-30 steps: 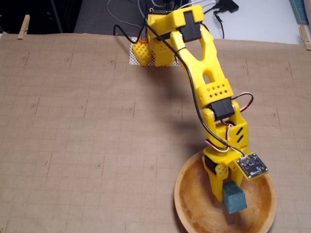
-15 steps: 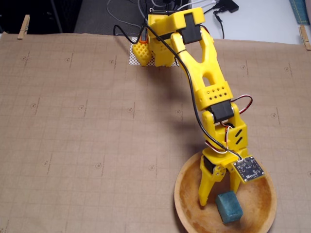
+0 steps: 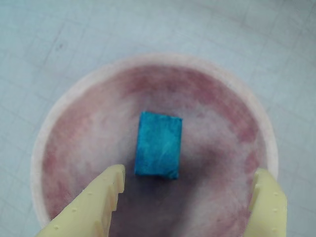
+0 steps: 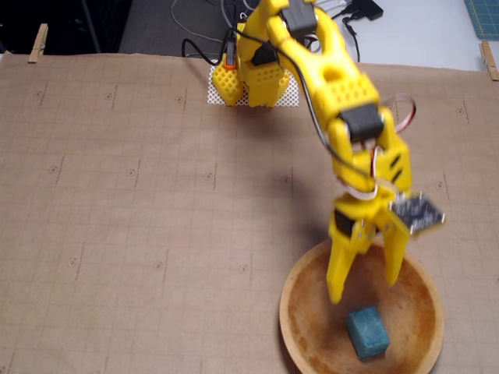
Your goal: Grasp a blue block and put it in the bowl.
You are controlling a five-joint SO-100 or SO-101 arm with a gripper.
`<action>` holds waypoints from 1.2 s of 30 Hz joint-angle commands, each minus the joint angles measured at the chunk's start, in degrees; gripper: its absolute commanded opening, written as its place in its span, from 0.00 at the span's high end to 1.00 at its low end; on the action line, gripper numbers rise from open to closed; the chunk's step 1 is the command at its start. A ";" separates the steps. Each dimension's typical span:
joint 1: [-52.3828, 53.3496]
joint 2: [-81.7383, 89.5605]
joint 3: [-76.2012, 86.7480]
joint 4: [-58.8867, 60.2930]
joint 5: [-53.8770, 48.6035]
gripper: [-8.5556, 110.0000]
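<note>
The blue block [image 4: 367, 331] lies loose on the floor of the wooden bowl [image 4: 295, 294], near its front. In the wrist view the blue block [image 3: 158, 144] sits in the middle of the bowl [image 3: 247, 89], just beyond my two yellow fingertips. My gripper [image 4: 364, 285] hangs open above the bowl, lifted clear of the block, with nothing between its fingers. Seen from the wrist, the gripper [image 3: 190, 185] has one finger [image 3: 94, 207] at lower left and the other at lower right, wide apart.
Brown gridded paper [image 4: 140, 202] covers the table. The arm's yellow base [image 4: 253, 78] stands at the back centre with cables behind it. Clothespins [image 4: 37, 43] clip the paper at the back corners.
One second ago the gripper held the block low in the bowl. It opened, left the block on the bowl floor, and the arm has since risen and pulled back.
</note>
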 commanded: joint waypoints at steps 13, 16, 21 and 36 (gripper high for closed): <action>0.53 26.63 -1.32 17.14 0.88 0.58; 1.93 31.64 -1.32 22.24 1.05 0.59; 4.83 39.99 -1.32 30.67 1.14 0.65; 13.62 55.99 3.96 47.55 0.44 0.86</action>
